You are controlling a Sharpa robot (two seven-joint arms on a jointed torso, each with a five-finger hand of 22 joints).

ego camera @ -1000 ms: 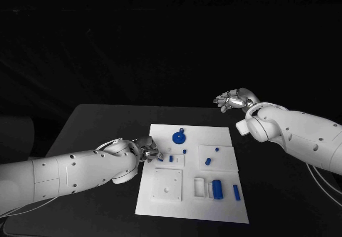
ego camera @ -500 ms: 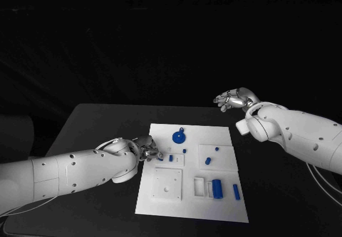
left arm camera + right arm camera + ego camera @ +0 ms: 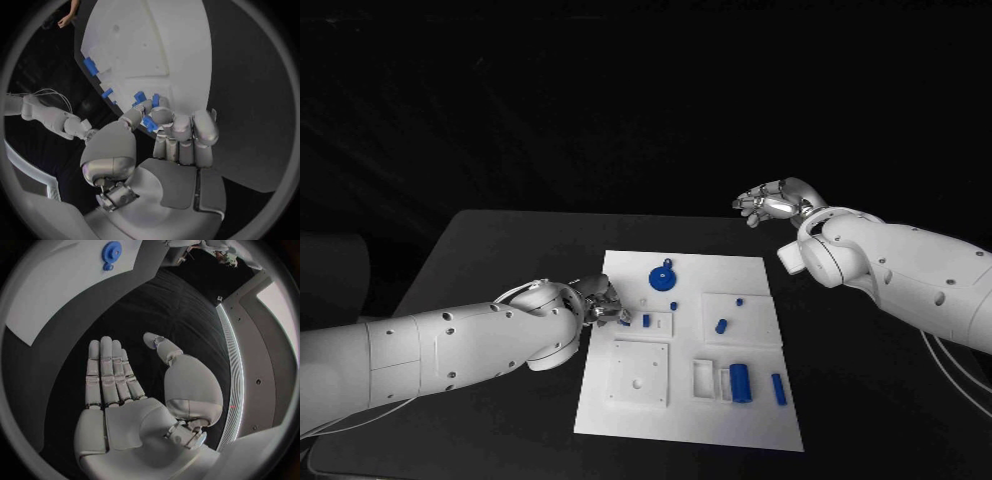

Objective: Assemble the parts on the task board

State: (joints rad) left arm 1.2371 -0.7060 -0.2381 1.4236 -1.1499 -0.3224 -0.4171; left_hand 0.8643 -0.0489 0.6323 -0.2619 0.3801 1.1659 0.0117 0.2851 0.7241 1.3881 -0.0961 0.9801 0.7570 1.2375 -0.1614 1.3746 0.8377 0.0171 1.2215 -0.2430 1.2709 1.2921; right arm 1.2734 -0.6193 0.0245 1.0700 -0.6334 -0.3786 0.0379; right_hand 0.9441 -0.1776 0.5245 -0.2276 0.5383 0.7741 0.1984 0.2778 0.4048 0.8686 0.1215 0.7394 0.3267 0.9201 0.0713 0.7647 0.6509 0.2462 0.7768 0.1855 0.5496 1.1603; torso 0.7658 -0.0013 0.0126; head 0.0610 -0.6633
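left hand pinches a small blue part

left hand (image 3: 164,131) holds a tiny blue part (image 3: 149,123) in its fingertips, over the task board (image 3: 747,415) edge. it looks hard, light, slippery: pinch its sides. right hand (image 3: 773,204) waits flat, holding nothing, above the counter (image 3: 502,250).

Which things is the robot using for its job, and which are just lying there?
For the job:
- task board
- small blue part held by the left hand
- blue gear
- other blue parts

Just there:
- black table
- right hand, open, off the board
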